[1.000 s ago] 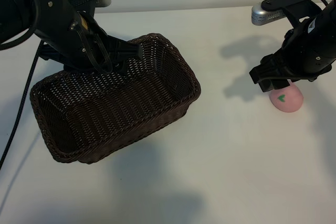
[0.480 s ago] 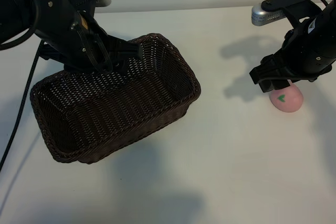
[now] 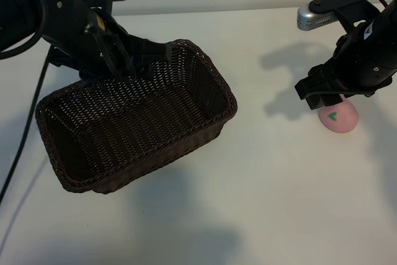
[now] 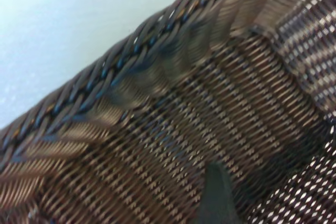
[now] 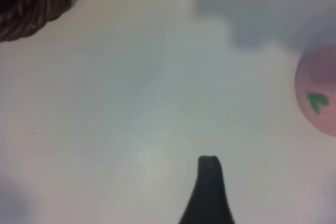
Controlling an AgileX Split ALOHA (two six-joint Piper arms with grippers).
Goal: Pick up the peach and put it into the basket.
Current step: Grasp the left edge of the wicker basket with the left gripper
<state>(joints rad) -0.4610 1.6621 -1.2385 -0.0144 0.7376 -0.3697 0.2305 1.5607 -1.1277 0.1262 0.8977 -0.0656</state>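
The dark-brown woven basket [image 3: 214,76] stands at the left of the white table. My left gripper [image 3: 147,58] hangs open at its far rim. The left wrist view shows the braided rim and inner wall [image 4: 157,66] close up, with one dark finger [image 4: 216,195] in front of the weave and nothing gripped. The pale-pink peach [image 3: 339,118] with its green leaf mark lies on the table at the right. My right gripper [image 3: 324,98] hovers open just above its near-left side. In the right wrist view the peach [image 5: 321,93] sits off to one side of the single visible finger [image 5: 209,184].
A corner of the basket [image 5: 29,1] shows far off in the right wrist view. Bare white table [image 3: 273,172] lies between basket and peach. Arm shadows fall across the tabletop. A black cable [image 3: 25,134] hangs at the far left.
The left arm has shifted slightly up and back along the basket's far rim. The basket, the peach and the right arm have not moved.
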